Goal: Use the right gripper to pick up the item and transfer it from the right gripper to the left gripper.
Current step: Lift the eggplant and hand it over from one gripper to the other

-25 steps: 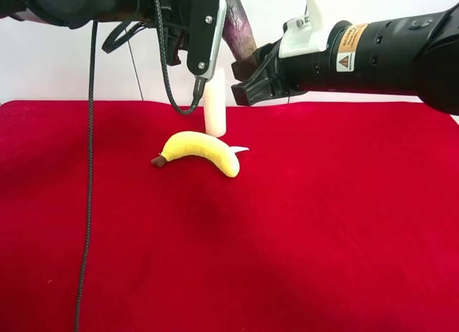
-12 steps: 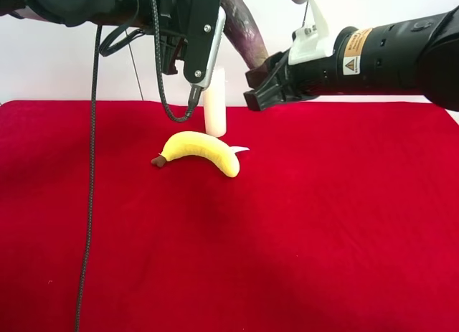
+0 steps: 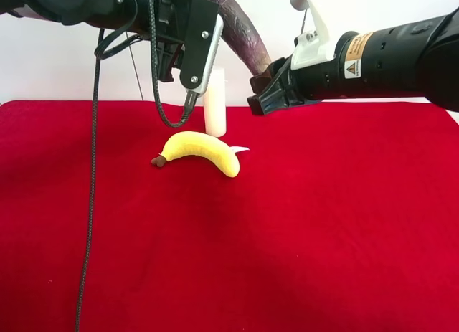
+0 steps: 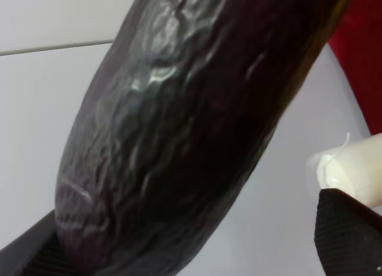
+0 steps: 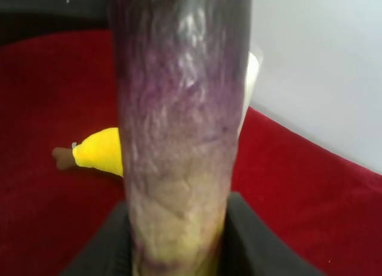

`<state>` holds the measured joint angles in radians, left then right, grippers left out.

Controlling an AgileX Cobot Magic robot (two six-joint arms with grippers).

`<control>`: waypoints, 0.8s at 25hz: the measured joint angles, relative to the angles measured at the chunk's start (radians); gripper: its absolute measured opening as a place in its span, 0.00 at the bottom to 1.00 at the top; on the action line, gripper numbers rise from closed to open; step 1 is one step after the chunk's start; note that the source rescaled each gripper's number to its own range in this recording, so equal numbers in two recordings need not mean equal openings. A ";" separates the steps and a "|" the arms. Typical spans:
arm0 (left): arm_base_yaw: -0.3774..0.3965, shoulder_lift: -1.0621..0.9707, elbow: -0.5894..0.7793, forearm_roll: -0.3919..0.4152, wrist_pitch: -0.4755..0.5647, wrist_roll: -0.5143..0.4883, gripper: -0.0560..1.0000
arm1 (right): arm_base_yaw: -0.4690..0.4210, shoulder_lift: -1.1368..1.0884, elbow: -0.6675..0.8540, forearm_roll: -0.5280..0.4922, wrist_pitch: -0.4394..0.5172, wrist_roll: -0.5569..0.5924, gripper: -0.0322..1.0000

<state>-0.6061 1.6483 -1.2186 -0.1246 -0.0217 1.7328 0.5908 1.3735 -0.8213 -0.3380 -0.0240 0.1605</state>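
Held by the right tool [image 3: 260, 84], the item [image 3: 242, 29] should be clamped squarely by the part-open left tool [image 4: 191, 237] before release.

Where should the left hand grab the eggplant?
The left hand should grab the thick dark end of the eggplant, because the right hand holds the pale tip. The eggplant is long and slanting, so the left hand is best squeezing across its width from the sides, not end-on. Its open jaws sit on either side of that dark end.
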 joint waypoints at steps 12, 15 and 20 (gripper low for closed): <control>-0.120 0.000 0.000 0.020 0.051 0.048 0.57 | 0.001 0.001 0.001 0.001 -0.050 0.002 0.03; -0.119 0.000 0.000 0.028 0.040 0.053 0.57 | 0.025 0.001 0.001 0.001 -0.053 0.003 0.03; -0.117 0.000 0.001 0.032 -0.032 0.055 0.57 | 0.058 0.000 0.001 0.000 -0.056 0.003 0.03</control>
<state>-0.7231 1.6483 -1.2180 -0.0931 -0.0541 1.7882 0.6487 1.3734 -0.8206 -0.3379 -0.0802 0.1638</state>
